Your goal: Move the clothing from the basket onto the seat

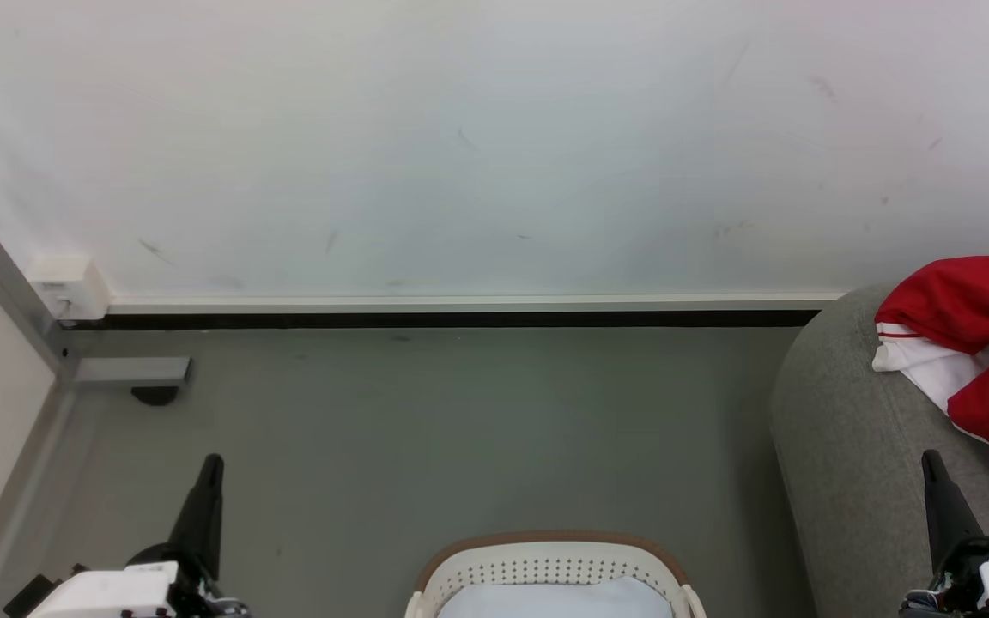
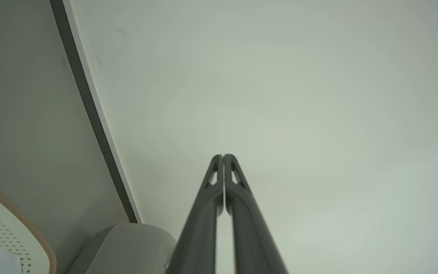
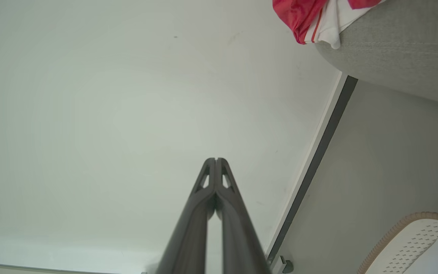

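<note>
The red clothing [image 1: 984, 343] lies heaped on the grey seat [image 1: 855, 446], while the basket [image 1: 550, 571] sits on the floor [image 1: 460, 429] between the left gripper [image 1: 212, 463] and right gripper [image 1: 930, 459], both pointing forward toward the wall [image 1: 460, 129], fingers pressed together, holding nothing.

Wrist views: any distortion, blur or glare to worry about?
Left wrist view: dark skirting strip bows slightly, wide-angle; white wall dims toward the corners; shut left gripper goes soft near the bottom edge. Right wrist view: right gripper likewise soft low down, bright-red fabric clothing crisp. No glare in either; light flat.
</note>
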